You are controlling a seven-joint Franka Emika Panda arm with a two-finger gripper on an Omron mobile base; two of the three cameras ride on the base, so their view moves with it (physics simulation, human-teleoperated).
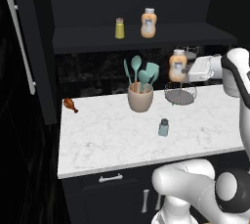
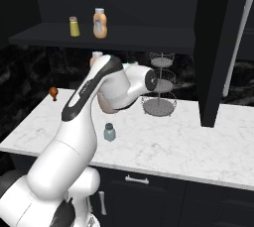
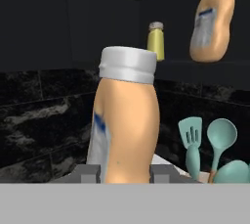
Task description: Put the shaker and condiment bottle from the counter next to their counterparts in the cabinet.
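The robot's gripper (image 1: pixel 185 70) clamps the condiment bottle (image 1: pixel 177 65) between its two fingers, holding it upright in the air above the counter (image 1: pixel 107 135), just beside a wire tiered rack (image 1: pixel 180 92); the shaker (image 1: pixel 163 127) stands on the marble in front of a beige utensil crock (image 1: pixel 140 98); on the cabinet (image 1: pixel 146 34) shelf above, a yellow-green shaker (image 1: pixel 119 28) and a second orange bottle (image 1: pixel 148 23) stand near each other
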